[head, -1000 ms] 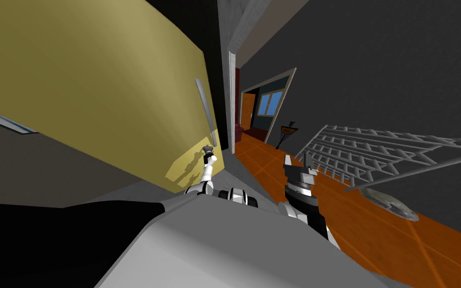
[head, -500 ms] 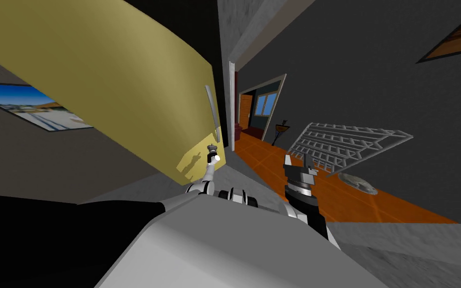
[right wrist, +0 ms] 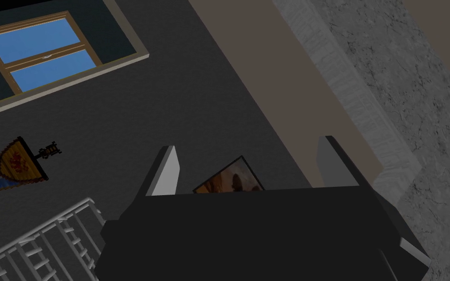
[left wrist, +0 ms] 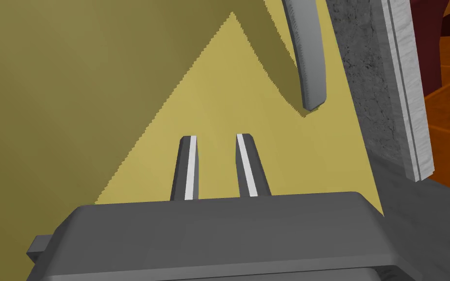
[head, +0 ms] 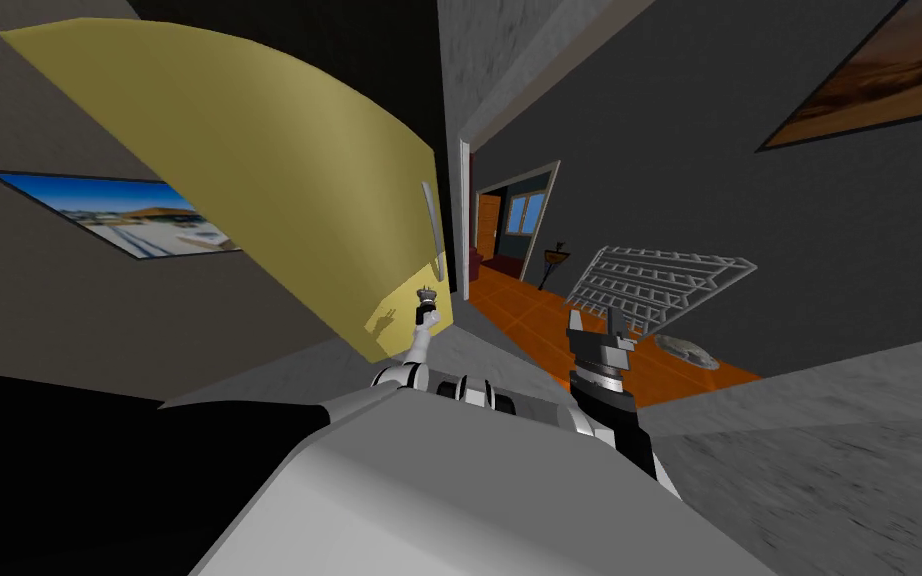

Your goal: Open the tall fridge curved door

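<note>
The left end effector (left wrist: 216,138), fingers nearly together and gripping nothing, faces the yellow curved fridge door (left wrist: 72,97) near the end of its grey handle (left wrist: 309,58), probably lining up a grasp. The right end effector (right wrist: 248,146) waits aside, spread wide.

I see the fridge door (head: 279,190) as a tall, plain mustard-yellow panel bowed outward, partly in shadow. Its slim grey handle (left wrist: 309,58) runs lengthwise close to the edge nearest the grey wall (left wrist: 373,88). I can't tell whether it's ajar.
</note>
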Tool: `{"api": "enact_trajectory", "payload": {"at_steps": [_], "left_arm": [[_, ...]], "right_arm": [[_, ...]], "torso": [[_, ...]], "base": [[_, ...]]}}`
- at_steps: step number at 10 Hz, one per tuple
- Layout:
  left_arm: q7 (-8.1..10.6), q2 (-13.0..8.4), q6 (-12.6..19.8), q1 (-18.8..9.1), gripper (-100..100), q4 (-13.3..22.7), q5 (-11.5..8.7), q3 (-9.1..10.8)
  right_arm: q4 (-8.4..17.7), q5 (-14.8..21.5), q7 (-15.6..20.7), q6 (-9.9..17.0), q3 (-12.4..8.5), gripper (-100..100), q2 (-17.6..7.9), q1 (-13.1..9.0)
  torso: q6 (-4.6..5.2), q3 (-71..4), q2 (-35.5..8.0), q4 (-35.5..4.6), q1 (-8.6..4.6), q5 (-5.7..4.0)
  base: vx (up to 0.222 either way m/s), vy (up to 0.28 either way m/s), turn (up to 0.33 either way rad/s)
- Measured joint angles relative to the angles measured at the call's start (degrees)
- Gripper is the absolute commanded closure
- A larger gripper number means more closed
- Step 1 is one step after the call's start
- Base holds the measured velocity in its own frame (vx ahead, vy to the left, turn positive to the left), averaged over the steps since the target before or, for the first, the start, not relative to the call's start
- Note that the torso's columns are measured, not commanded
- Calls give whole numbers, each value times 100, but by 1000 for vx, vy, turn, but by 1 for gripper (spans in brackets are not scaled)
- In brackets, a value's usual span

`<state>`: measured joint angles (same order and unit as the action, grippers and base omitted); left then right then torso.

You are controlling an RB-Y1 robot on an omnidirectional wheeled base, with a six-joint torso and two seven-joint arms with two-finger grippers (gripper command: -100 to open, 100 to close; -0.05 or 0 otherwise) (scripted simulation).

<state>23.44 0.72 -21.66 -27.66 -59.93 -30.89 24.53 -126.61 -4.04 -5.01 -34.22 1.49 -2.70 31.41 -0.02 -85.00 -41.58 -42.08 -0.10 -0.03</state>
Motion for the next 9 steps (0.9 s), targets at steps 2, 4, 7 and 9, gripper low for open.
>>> {"api": "enact_trajectory", "payload": {"at_steps": [2, 4, 7, 9], "left_arm": [[9, -345, -23, -20, -100, 38, 0, 42], [-38, -624, 13, -30, -100, 47, 5, 104], [-41, -969, -41, -94, -100, 190, 14, 276], [-105, -950, -58, -145, -100, 260, 28, 447]], "right_arm": [[0, 0, 0, 0, 0, 0, 0, 1], [0, 0, 0, 0, 0, 0, 0, 1], [0, 0, 0, -1, 0, 0, 0, 3], [-1, 0, 0, -1, 0, 0, 0, 3]], "torso": [[3, 24, -40, -11, -3, 0], [2, 44, -69, -20, 12, 4], [3, 30, -47, -14, -1, 0], [3, 37, -62, -16, 13, 4]], "base": [[79, -26, 5], [111, -19, 4], [199, -53, 13], [221, -49, 8]]}}
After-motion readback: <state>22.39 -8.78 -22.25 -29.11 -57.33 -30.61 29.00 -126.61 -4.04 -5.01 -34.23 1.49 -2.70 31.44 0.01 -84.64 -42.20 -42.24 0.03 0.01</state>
